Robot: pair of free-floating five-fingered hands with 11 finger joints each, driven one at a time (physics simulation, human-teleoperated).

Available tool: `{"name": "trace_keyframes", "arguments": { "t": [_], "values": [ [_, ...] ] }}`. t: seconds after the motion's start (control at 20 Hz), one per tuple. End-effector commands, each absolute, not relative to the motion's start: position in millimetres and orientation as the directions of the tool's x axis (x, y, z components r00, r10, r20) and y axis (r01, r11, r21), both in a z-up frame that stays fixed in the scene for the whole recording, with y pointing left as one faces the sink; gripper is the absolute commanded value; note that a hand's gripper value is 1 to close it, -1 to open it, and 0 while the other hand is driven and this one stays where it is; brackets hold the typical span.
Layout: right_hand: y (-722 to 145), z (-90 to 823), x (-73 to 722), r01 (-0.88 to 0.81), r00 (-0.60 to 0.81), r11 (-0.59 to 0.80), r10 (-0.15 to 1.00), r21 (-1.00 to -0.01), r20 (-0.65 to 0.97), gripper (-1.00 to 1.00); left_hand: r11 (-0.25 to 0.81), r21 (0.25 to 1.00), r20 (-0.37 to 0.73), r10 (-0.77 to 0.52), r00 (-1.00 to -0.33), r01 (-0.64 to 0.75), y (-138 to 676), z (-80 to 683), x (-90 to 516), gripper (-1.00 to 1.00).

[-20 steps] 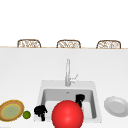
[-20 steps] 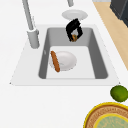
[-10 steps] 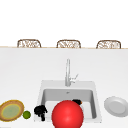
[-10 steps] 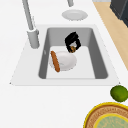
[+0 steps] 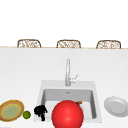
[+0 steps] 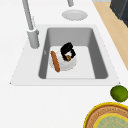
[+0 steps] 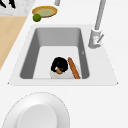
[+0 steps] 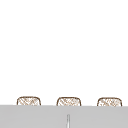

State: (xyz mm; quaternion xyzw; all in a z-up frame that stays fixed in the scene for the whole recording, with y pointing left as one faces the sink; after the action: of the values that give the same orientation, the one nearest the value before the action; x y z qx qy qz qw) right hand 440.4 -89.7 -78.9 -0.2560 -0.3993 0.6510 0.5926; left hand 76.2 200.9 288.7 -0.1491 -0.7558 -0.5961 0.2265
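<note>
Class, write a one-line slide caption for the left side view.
A black hand reaches into the sink over a white plate holding a sausage.

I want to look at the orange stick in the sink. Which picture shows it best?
The left side view: the stick leans whole against a white dish, beside a hand. The right side view shows it whole too. In the front view a red ball hides nearly all of it.
</note>
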Motion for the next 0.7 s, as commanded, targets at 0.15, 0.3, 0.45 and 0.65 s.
{"name": "trace_keyframes", "arguments": {
  "t": [0.15, 0.3, 0.45, 0.65],
  "values": [
    [-90, -89, 461, -0.600, -0.170, 0.021, 0.973, -0.799, 0.154, -1.00, 0.245, 0.833, 0.520, -0.045, -0.853, 0.495, 201, 289, 76, 0.00],
    [-89, -84, 468, -0.647, -0.157, 0.029, 0.973, -0.762, 0.171, -1.00, 0.245, 0.833, 0.520, -0.045, -0.853, 0.495, 201, 289, 76, 0.00],
    [-92, -65, 469, -0.636, -0.171, 0.014, 0.972, -0.771, 0.159, -1.00, 0.245, 0.833, 0.520, -0.045, -0.853, 0.495, 201, 289, 76, 0.00],
    [-96, -49, 467, -0.622, -0.181, 0.017, 0.970, -0.783, 0.164, -1.00, 0.245, 0.833, 0.520, -0.045, -0.853, 0.495, 201, 289, 76, 0.00]
  ]
}}
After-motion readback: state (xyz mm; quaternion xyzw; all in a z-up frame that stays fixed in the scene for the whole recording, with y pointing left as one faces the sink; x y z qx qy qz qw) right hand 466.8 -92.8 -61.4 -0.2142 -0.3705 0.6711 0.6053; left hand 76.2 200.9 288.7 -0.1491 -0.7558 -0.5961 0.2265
